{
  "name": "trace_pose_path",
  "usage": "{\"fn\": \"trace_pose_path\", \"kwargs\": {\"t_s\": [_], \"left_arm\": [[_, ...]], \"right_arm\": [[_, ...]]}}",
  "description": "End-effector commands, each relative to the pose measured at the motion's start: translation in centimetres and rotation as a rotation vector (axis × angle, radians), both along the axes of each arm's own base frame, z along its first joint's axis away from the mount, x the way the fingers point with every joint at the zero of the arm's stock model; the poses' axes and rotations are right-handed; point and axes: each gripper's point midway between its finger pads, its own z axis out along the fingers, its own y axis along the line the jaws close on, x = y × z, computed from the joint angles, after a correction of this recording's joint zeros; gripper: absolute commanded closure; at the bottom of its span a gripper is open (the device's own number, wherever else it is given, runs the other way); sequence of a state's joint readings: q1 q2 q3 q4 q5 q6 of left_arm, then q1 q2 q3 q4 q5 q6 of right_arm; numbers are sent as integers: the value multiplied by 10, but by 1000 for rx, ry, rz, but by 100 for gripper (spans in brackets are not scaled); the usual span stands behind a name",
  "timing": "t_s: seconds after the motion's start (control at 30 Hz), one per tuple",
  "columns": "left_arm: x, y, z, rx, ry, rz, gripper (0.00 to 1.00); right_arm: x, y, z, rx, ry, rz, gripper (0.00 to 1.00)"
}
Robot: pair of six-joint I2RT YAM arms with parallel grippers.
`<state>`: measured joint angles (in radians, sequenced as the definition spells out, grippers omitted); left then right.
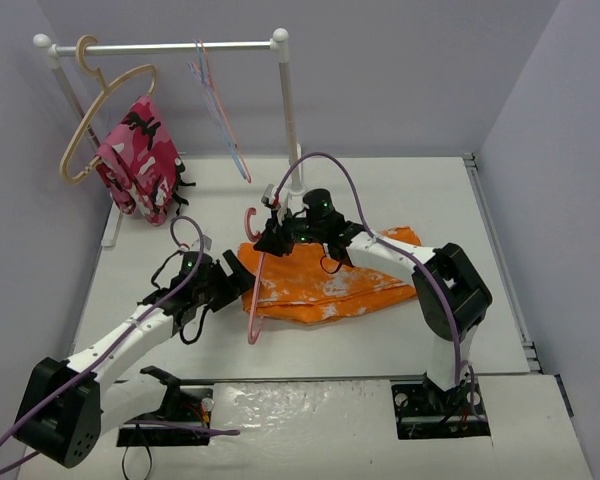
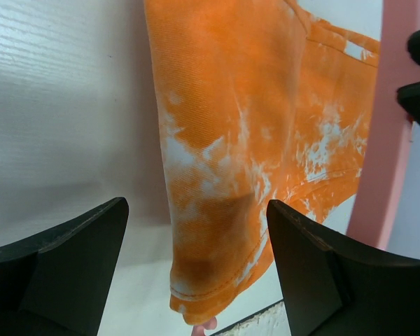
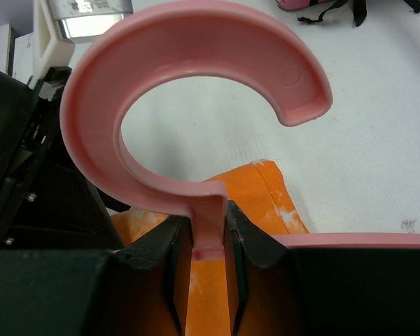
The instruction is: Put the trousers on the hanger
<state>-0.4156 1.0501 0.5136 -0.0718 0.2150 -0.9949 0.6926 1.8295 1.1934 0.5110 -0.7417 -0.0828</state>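
Tabletop [image 1: 400, 190]: smooth and white. Cloth probably slides on it easily, so a sideways tug could drag the whole garment instead of lifting one edge.
Trousers [image 1: 340, 285]: folded flat at the centre of the tabletop. The left end lies beneath the hanger and just right of the left pincer. A shallow pinch may catch only the top layer, so the fold could open and the legs hang unevenly or slip off.
Hanger [image 1: 257, 295]: tilted up over the trousers' left end, with the hook on the far side and one arm reaching toward the near edge. I cannot tell whether any cloth is threaded through it. It is held only at the thin neck, so the pull of the cloth could make it swing or twist.
Right pincer [image 3: 210, 245]: clenched on the hanger's neck just below the hook. The contact patch is narrow, so a sideways load could lever the neck out.
Left pincer [image 1: 238, 280]: released, with the jaws spread wide and the trousers' hem between them, touching nothing. The hanger's arm is just beside it, and closing off-line could knock that arm or pinch it together with the cloth.
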Motion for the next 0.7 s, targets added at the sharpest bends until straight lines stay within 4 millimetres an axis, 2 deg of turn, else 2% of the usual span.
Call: {"fn": "trace_pose_path", "kwargs": {"t_s": [0.0,0.1,0.2,0.3,0.4,0.47,0.57,0.67], "left_arm": [[13,-18,20,-117,-44,-12,25],[12,-23,24,-136,-44,-33,33],[12,-24,28,-142,-54,-42,45],[13,-27,35,-162,-74,-51,62],[13,-29,41,-175,-88,-63,72],[15,-31,58,-183,-121,-77,97],[12,-26,74,-153,-129,-107,100],[16,-21,112,-121,-180,-149,100]], "right_arm": [[1,6,96,171,-174,39,100],[0,7,102,181,-181,45,100],[-1,7,106,190,-184,50,100],[-3,7,112,202,-187,57,100],[-4,6,115,205,-190,60,100],[-6,5,116,202,-193,66,100],[-13,4,122,205,-190,91,100],[-26,0,138,227,-202,135,100]]}}
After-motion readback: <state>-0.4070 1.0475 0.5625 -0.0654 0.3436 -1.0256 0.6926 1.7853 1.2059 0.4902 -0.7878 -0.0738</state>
